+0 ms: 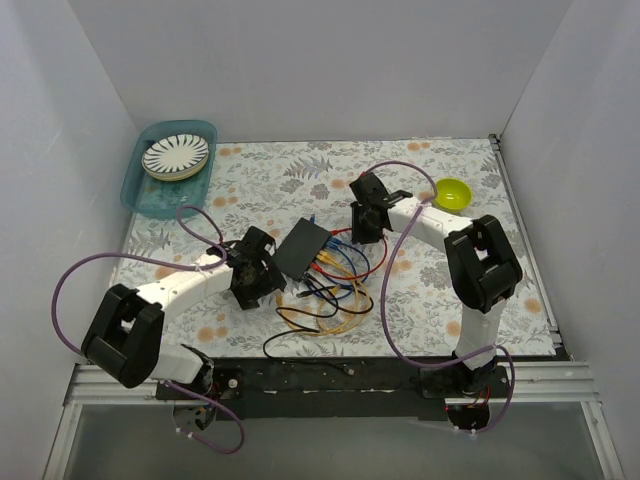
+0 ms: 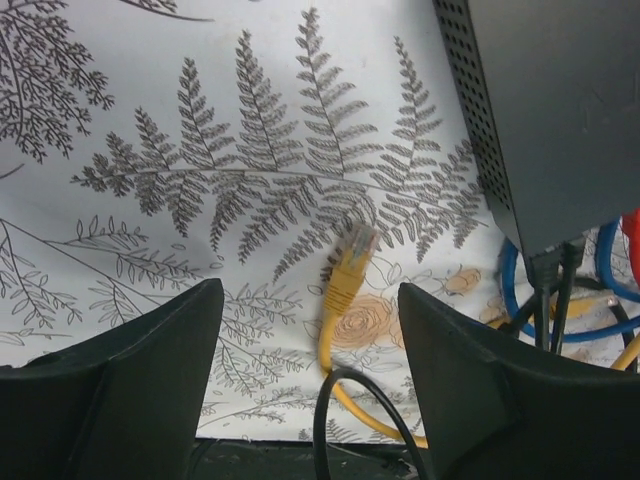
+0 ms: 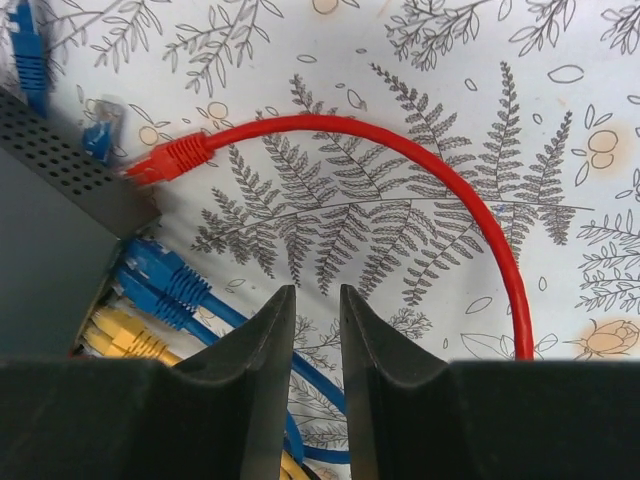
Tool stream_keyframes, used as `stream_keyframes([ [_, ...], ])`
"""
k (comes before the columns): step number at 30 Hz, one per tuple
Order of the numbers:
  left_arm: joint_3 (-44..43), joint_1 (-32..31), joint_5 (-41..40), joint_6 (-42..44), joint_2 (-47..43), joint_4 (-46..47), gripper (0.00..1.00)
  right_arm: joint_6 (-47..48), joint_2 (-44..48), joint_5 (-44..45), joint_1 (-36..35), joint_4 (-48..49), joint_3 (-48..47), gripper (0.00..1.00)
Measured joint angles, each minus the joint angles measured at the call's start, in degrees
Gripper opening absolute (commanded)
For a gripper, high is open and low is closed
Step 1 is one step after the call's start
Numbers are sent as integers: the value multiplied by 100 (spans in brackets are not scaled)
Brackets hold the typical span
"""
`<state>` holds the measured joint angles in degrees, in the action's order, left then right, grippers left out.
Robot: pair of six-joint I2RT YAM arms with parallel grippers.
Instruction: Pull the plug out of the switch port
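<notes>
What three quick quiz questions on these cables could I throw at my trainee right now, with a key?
1. True or false: the left tool is open, and a loose yellow plug lies on the mat between its fingers.
2. Pick one. In the right wrist view the red plug is: A) seated in the port row; B) lying on the mat by the corner of the switch; C) hanging off the table.
3. Fill in: in that view, the plugs entering the switch's port edge are blue plugs and ____ ones.

Key: 1 true; 2 B; 3 yellow plugs.
</notes>
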<state>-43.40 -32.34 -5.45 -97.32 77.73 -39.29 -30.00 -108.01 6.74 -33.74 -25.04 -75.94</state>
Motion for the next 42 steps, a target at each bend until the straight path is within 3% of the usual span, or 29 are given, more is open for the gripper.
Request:
stream_keyframes([
  [9,-286,302,544,245,785,313,62,26,334,-225,-81,116,916,29],
  [26,-1812,542,1029,739,2203,271,74,-2,1143,-365,-1117,-28,1681,31],
  [29,-1965,800,1027,798,2304,339,81,-57,1141,-533,-1364,-81,1663,39],
  [33,-2109,1174,896,892,2334,415,88,-170,1154,-463,-1486,-251,1482,69],
  [35,-2203,1311,748,949,2332,387,91,-214,1250,-315,-1366,-380,1434,73],
  [38,-2293,1377,535,994,2258,376,92,-269,1672,-44,-946,-549,1423,74],
  [42,-2275,1349,468,1008,1912,391,90,-262,2256,59,-391,-446,1410,65],
])
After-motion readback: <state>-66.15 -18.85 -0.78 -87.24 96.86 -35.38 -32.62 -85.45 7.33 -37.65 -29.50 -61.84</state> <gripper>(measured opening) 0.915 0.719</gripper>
